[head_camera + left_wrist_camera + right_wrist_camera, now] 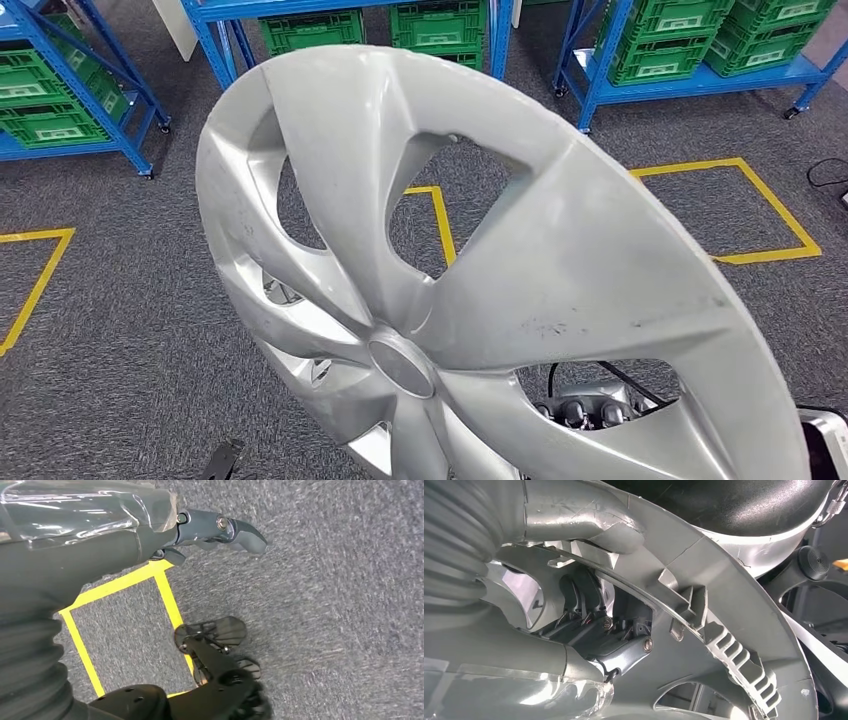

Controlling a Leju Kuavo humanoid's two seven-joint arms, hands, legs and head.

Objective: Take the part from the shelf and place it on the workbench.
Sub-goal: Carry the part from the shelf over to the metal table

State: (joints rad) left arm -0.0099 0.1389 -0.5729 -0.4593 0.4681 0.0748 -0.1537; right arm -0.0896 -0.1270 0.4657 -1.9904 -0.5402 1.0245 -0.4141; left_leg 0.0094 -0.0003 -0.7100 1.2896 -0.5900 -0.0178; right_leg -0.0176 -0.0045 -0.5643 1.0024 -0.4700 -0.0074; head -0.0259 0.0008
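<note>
Right hand (pixel 609 630) has its dark fingers hooked through a hole in the big silver wheel cover (pixel 520 290), holding it up close over the grey floor (pixel 120 340). Left hand (pixel 220 530) hangs with nothing in it, fingers a little curled. With one hand holding, the wide cover could tip and slip.

The hubcap (pixel 560 290) is silver-grey with faint dark scuffs on one spoke; its back (pixel 724 595) is the same dull silver. The carpet (pixel 120 330) is speckled dark grey, marked with yellow tape (pixel 770 215) in square outlines. The shelves (pixel 600 70) are blue and carry green crates (pixel 660 35). The left hand (pixel 220 530) is dark grey; the right hand (pixel 609 625) is grey with darker fingers.
</note>
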